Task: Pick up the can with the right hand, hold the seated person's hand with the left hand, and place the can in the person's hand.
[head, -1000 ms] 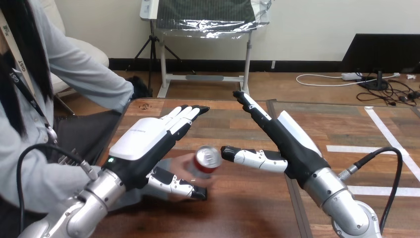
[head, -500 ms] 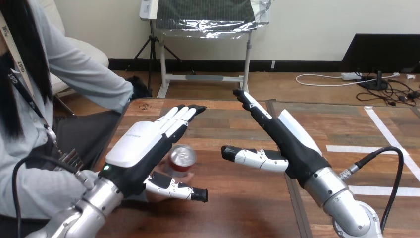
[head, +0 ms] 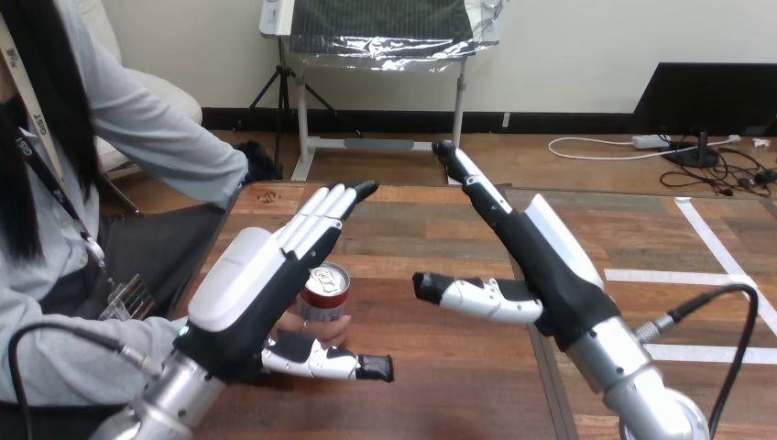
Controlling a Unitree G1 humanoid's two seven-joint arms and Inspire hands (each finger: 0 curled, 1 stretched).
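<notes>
A red can with a silver top (head: 326,286) stands upright on the wooden table's (head: 440,394) left part, partly hidden behind my left hand (head: 252,289). The person's hand (head: 318,324) shows just below the can, touching its base; most of it is covered by my left hand. My left hand is over it with fingers straight and the thumb stretched out to the right along the table. I cannot tell whether it touches the person's hand. My right hand (head: 541,266) is open to the right of the can, apart from it, fingers pointing away and thumb toward the can.
The person sits at the left, a grey sleeve (head: 156,137) reaching to the table's far left corner. A seam (head: 541,367) splits the table in two; white tape strips (head: 678,275) lie on the right half. A black cable (head: 733,330) runs from my right wrist.
The can, tilted and near my right thumb a second ago, has moved left with the person's hand and now stands upright. My left hand tipped up; my right hand reached slightly farther away.
</notes>
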